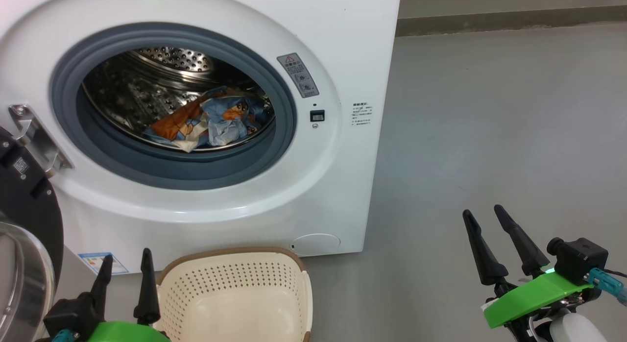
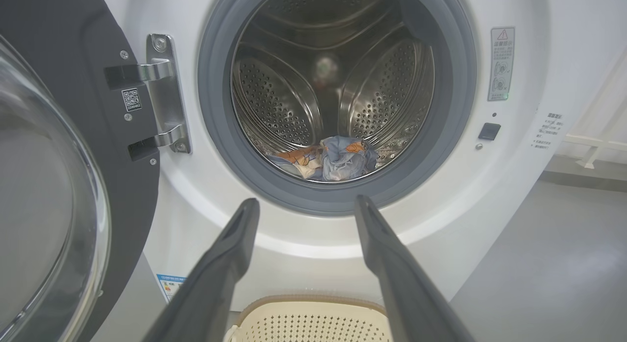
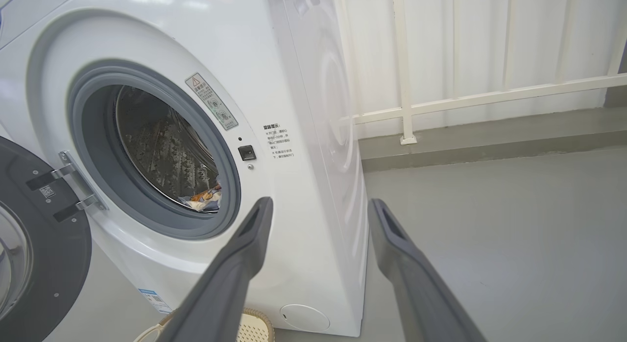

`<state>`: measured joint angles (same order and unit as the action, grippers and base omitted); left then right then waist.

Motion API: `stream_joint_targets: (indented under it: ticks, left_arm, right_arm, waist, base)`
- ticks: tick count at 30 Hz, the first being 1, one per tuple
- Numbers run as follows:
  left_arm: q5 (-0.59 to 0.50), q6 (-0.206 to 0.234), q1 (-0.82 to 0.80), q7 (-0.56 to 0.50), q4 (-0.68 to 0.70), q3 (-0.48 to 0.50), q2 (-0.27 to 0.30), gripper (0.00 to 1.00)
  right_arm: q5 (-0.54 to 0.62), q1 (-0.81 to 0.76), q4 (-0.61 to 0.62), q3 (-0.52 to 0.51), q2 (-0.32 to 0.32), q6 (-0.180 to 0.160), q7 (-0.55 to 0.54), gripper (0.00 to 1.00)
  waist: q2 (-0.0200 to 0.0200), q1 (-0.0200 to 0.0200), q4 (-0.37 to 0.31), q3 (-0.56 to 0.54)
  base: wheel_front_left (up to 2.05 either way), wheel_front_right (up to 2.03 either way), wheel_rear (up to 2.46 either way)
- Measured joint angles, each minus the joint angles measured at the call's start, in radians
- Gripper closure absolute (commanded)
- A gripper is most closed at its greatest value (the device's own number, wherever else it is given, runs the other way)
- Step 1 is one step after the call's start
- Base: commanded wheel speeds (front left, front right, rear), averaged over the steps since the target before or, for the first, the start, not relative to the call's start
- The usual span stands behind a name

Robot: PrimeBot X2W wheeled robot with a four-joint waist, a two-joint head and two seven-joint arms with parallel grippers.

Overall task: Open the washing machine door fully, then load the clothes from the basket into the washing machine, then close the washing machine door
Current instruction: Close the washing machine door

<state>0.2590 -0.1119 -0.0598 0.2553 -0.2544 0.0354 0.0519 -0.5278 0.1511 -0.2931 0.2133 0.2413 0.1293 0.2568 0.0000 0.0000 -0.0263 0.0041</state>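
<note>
The white washing machine (image 1: 313,180) stands in front of me with its door (image 1: 29,234) swung wide open to the left, black rim and glass bowl (image 2: 44,195) facing out. Light blue and orange clothes (image 1: 205,121) lie in the steel drum, also seen as a bundle of clothes (image 2: 333,158) low in the left wrist view. The cream basket (image 1: 235,293) sits on the floor below the opening, its inside bare. My left gripper (image 1: 125,263) is open beside the basket's left rim. My right gripper (image 1: 485,212) is open over the floor, right of the machine.
Grey floor (image 1: 490,126) stretches to the right of the machine. A white railing (image 3: 490,94) runs along the wall behind it. The door hinge (image 2: 164,92) is on the left of the opening.
</note>
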Motion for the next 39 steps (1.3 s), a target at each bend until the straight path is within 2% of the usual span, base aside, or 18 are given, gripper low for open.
stream_joint_targets:
  ticks: [17,39]
  left_arm:
    - [0.001,-0.009,0.0,0.0,0.017,0.021,-0.006,0.0]
    - [0.002,-0.016,0.0,0.0,0.027,0.028,-0.011,0.0]
  right_arm:
    - [0.0,0.0,0.001,-0.007,-0.001,0.0,0.0,0.0]
    - [0.0,0.0,-0.002,-0.007,-0.011,0.0,0.0,0.0]
  waist:
    - [0.0,0.0,-0.003,0.003]
    - [0.0,0.0,0.0,0.001]
  base:
    - [-0.1,0.08,0.02]
    - [-1.52,1.39,0.12]
